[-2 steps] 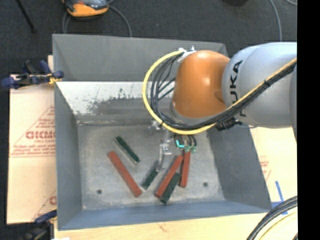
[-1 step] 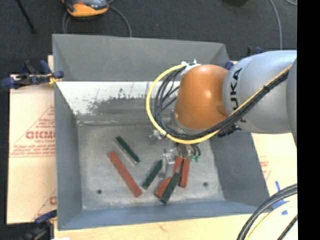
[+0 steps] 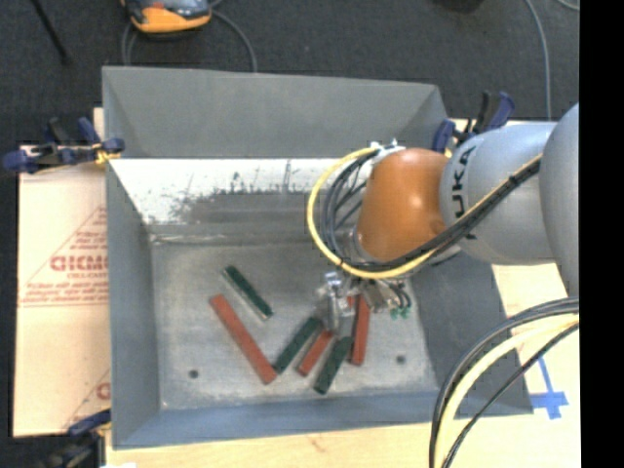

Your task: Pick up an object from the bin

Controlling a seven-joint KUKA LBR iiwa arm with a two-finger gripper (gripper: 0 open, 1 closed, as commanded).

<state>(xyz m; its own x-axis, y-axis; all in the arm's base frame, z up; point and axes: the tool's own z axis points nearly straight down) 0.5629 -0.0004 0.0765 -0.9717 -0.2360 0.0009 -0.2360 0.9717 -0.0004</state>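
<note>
Grey bin (image 3: 127,291) walls frame a scuffed floor; the arm (image 3: 507,193) reaches in from the right. Its gripper (image 3: 339,305) hangs low over clustered flat sticks right of centre, nearest a red stick (image 3: 360,334) and a green stick (image 3: 331,367). I cannot tell whether it is spread or closed. This looks like the approach step; next it must straddle one stick and close.
</note>
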